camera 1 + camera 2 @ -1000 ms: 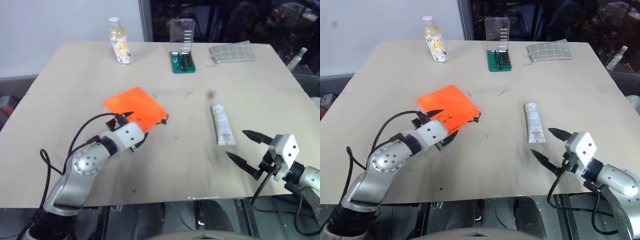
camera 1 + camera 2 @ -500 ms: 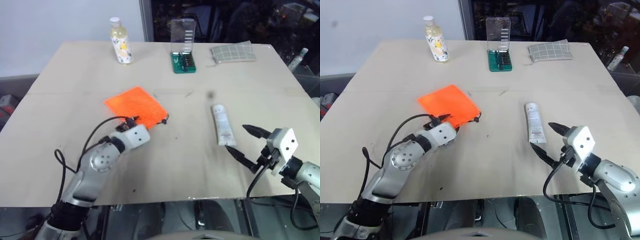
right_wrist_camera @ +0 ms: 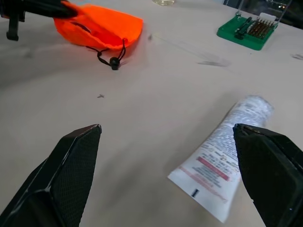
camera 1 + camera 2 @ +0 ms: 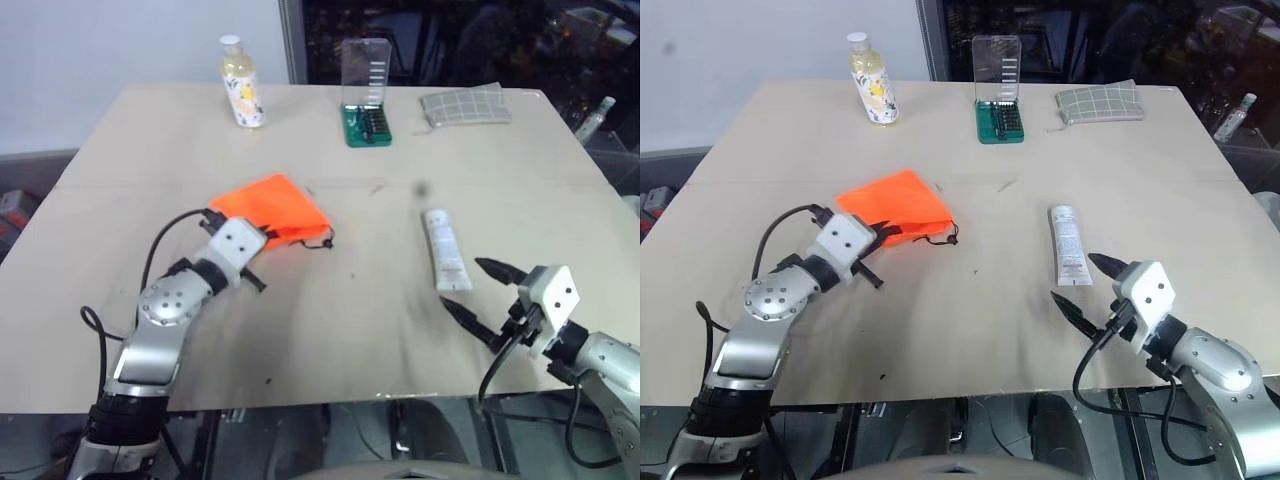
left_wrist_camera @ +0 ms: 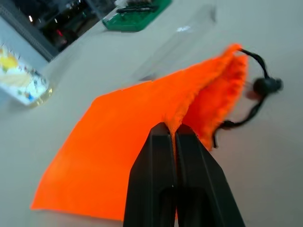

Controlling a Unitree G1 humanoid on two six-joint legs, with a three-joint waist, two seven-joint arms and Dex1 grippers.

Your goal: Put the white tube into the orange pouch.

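1. Your table holds the orange pouch at about 10 o'clock from the middle, and the white tube lies at about 3 o'clock, well apart.
2. Your left gripper has its jaws pressed together, pinching the pouch's edge, so you are at the opening step.
3. Your right gripper waits with jaws spread wide, just beside the tube's flat end.
4. Next, I think you need to grab the tube.

No legible text anywhere. Red and grey print near the flat end of the white tube, too blurred to make out any word. Yellow floral pattern on the bottle's label at the far side of the bench, no readable lettering. Faint lines on the clear lid of the green bit case, unreadable
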